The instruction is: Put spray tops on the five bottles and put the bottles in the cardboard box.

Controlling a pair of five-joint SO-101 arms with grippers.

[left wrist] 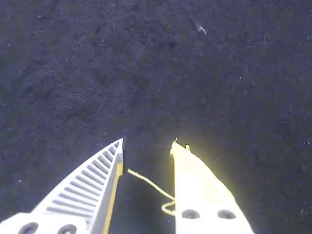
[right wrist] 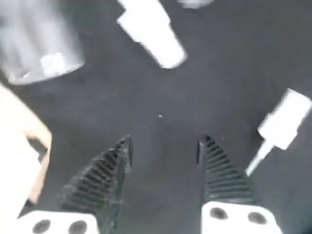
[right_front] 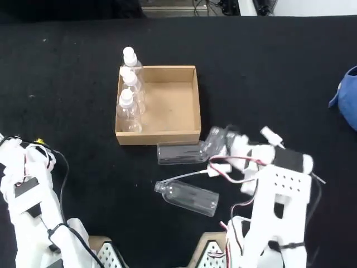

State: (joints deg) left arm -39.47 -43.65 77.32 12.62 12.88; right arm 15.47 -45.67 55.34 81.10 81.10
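1. Right gripper (right wrist: 163,146): jaws apart, empty, low over bare bench (right_front: 83,84).
2. Left gripper (left wrist: 146,146): jaws apart, empty, over bare bench, well apart from the task things.
3. Tubed top (right wrist: 282,122) lies just beside the right gripper; second top (right wrist: 151,31) farther off.
4. Likely step: pick up a top. Pinch the head, leave the tube free and hanging so it feeds into a neck.
5. Flat bottle (right_front: 181,152) lies just beside the box (right_front: 197,103), long axis along its wall; can't tell which end is the neck.
6. Slanted bottle (right_front: 187,196) lies nearer the arms, open neck pointing toward the left arm.
7. Three topped bottles (right_front: 129,95) stand upright in the box along one wall.
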